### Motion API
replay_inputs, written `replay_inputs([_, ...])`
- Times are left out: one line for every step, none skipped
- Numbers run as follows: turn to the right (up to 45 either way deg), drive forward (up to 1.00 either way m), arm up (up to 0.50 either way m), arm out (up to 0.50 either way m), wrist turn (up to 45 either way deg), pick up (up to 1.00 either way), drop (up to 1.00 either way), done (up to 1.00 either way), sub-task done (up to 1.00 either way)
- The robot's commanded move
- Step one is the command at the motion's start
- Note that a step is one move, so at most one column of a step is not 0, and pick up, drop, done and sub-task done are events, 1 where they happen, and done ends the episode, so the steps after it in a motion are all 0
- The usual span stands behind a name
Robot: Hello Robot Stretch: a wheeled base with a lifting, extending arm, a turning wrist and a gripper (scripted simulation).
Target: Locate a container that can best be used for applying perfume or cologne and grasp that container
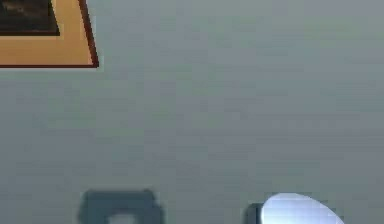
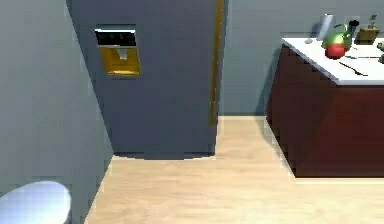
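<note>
A dark red cabinet with a white countertop [image 2: 318,52] stands at the arm side view's right. At the countertop's back stands a slim grey upright thing [image 2: 327,24], too small to name. Beside it lie a round green fruit and a red one. A small dark item [image 2: 368,30] and some thin utensils [image 2: 362,68] are farther right on the same top.
A tall grey fridge [image 2: 165,80] with a dispenser panel [image 2: 119,50] stands beside a grey wall [image 2: 35,90]; wooden floor [image 2: 200,185] runs between it and the cabinet. A white rounded object [image 2: 30,205] sits low left. The forward view faces a grey wall [image 1: 220,110] with a framed picture [image 1: 45,35].
</note>
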Motion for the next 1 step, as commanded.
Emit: replay_inputs([45.0, 0.00, 0.00, 0.00, 0.0, 0.00, 0.00, 0.00, 0.00])
